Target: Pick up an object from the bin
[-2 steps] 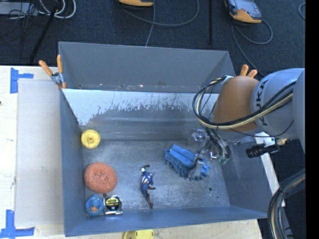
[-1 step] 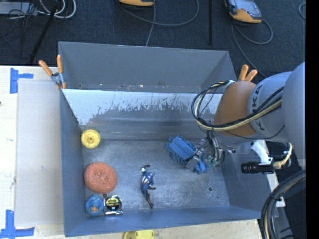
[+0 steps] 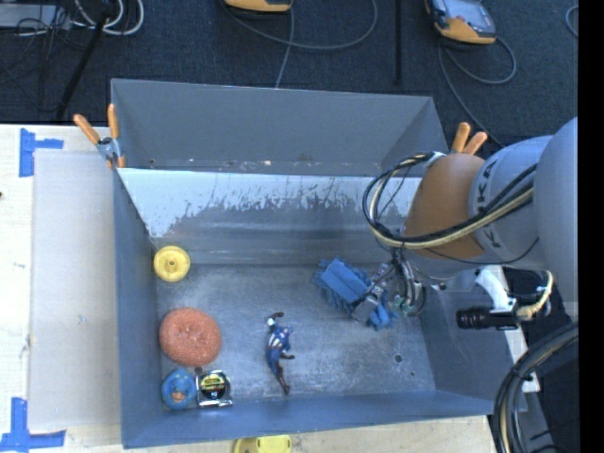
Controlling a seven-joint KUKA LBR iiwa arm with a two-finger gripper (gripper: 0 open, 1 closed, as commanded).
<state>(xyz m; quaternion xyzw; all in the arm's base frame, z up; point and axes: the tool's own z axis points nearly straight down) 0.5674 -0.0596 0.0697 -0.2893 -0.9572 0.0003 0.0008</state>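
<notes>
Jaws (state indeterminate) at blue plastic piece (image 3: 340,282), ctr-right in bin (image 3: 264,140) nr right wall, bare floor to its left; front-left tape measure (image 3: 214,387) label too small to read.

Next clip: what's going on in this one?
The robot arm reaches into the grey bin from the right, with its gripper low at a blue plastic object on the right side of the floor. A firm hold on it cannot be confirmed. Lying apart to the left are a small blue toy figure, a yellow round piece, an orange scrub pad, a blue round thing and a tape measure.
</notes>
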